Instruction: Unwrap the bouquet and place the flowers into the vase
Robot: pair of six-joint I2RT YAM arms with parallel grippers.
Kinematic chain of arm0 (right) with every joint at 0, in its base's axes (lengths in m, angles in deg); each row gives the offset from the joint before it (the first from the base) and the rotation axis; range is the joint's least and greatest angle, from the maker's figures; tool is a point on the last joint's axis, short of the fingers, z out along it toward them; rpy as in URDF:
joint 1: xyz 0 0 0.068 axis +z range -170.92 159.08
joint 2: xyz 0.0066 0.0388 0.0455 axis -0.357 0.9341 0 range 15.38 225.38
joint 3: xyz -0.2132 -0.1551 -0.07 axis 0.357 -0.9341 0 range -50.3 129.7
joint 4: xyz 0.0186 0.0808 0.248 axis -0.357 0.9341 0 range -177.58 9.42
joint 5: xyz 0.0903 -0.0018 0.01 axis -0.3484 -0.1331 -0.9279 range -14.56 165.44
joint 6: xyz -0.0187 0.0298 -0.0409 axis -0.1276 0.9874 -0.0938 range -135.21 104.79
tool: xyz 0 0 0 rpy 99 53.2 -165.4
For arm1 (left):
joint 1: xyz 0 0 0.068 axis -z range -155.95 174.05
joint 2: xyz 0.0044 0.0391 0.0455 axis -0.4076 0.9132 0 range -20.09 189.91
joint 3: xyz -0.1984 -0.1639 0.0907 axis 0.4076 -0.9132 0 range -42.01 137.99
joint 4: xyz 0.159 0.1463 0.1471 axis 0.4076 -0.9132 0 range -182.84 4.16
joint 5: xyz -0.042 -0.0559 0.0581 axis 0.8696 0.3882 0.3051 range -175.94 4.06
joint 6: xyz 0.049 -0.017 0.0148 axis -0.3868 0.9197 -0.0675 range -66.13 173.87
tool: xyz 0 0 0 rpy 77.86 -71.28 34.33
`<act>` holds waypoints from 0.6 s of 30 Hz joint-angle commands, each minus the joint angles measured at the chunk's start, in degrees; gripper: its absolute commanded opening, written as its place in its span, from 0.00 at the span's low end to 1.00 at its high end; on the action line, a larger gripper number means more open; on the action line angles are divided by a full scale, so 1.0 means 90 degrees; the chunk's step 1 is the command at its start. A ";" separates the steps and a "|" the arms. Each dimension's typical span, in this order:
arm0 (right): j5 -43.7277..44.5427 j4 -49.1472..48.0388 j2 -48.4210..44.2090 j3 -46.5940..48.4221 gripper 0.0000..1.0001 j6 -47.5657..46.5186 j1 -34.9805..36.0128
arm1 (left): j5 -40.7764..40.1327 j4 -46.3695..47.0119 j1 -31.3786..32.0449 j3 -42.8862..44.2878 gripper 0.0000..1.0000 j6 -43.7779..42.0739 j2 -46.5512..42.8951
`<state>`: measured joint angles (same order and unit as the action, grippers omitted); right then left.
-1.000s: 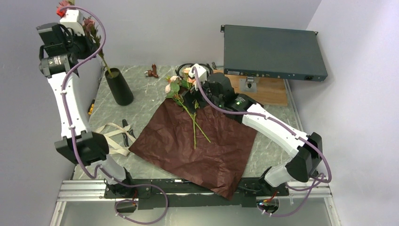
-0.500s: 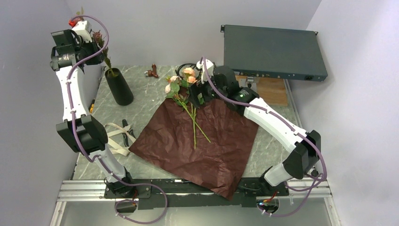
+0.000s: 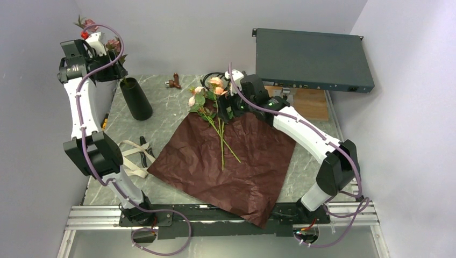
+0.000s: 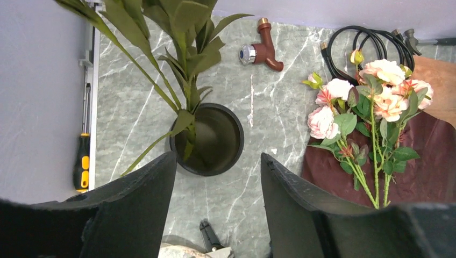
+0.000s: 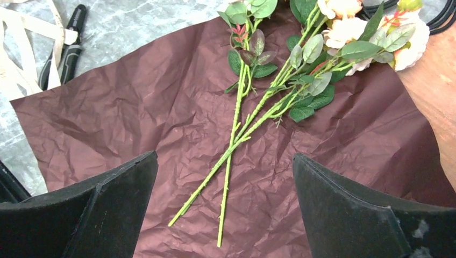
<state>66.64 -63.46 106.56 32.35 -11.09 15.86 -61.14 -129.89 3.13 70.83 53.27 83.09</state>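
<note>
1 stem stands in the vase [image 3: 137, 102], far left; the other flowers [image 5: 235, 141] lie on the flat paper [image 5: 134, 123]. Left gripper [image 4: 218, 158] hangs spread and empty above the vase. Right gripper [image 5: 225, 156], spread wide, should straddle the stems mid-length.

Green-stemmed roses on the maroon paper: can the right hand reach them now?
Probably yes: the right hand hangs open directly above the green-stemmed pink roses, which lie uncovered on the crinkled maroon paper.
</note>
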 commanded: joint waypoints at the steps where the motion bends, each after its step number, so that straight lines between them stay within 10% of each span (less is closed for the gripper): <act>1: 0.0202 -0.0004 0.0055 0.0239 0.98 0.0004 -0.0009 | 0.0179 -0.0117 -0.0030 0.0036 0.66 0.0028 -0.0689; 18: 0.0623 0.0519 0.0995 0.0475 0.75 -0.0492 0.0220 | 0.0833 -0.0215 0.0031 -0.1082 0.88 -0.0409 -0.2217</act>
<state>70.21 -60.18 113.46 33.18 -14.58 16.78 -57.21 -132.14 3.15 63.35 51.80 65.32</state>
